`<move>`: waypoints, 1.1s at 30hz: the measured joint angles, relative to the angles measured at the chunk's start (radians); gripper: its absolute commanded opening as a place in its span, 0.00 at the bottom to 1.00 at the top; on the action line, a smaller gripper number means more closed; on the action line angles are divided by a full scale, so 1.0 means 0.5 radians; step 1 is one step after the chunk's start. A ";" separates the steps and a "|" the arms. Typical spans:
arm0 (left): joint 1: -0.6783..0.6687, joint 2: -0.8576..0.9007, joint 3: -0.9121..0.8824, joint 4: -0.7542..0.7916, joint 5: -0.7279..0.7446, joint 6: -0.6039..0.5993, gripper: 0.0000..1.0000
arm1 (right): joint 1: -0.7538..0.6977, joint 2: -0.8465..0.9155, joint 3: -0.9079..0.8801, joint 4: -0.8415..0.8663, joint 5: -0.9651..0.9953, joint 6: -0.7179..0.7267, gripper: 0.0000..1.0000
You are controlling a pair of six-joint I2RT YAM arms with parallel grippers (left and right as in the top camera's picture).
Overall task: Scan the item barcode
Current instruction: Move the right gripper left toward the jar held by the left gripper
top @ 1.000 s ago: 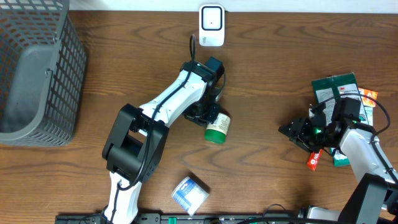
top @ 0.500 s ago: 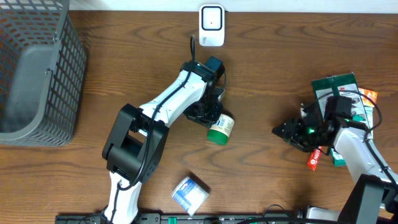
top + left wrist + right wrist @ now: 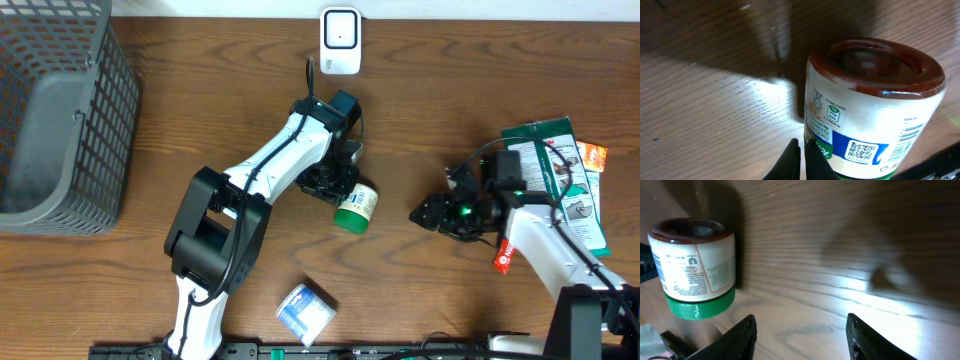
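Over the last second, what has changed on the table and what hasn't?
The right gripper, open and empty, moved left toward the green-lidded jar. The jar turned slightly beside the left gripper, which is shut next to it. Nothing was grasped or released. The basket, white scanner and blue-and-white packet stayed put.

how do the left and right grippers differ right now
The left gripper is shut, its jaws pressed together; the right gripper is open, with nothing between its jaws. The left gripper sits right beside the green-lidded jar, which lies on its side, while the right gripper stands apart from the jar, facing it across the table. Neither holds anything.
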 measured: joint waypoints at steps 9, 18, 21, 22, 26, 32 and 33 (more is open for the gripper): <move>0.000 0.000 0.000 0.009 0.050 0.000 0.08 | 0.285 0.000 -0.223 0.430 -0.002 0.468 0.39; 0.000 0.000 0.000 0.021 0.061 0.000 0.08 | 0.522 0.000 -0.424 0.831 -0.154 0.842 0.36; 0.000 0.000 0.000 0.021 0.066 0.000 0.08 | 0.555 0.000 -0.501 1.015 -0.154 0.962 0.36; 0.000 0.000 0.000 0.021 0.066 0.000 0.08 | 0.559 0.000 -0.520 1.057 -0.152 0.990 0.36; 0.000 0.000 0.000 0.025 0.064 0.000 0.08 | 0.559 0.000 -0.537 1.094 -0.135 1.058 0.36; -0.001 0.000 0.000 0.024 0.072 0.000 0.08 | 0.559 0.000 -0.537 1.128 -0.100 1.092 0.33; -0.001 0.000 0.000 0.019 0.081 0.000 0.08 | 0.559 0.000 -0.537 1.139 -0.097 1.093 0.33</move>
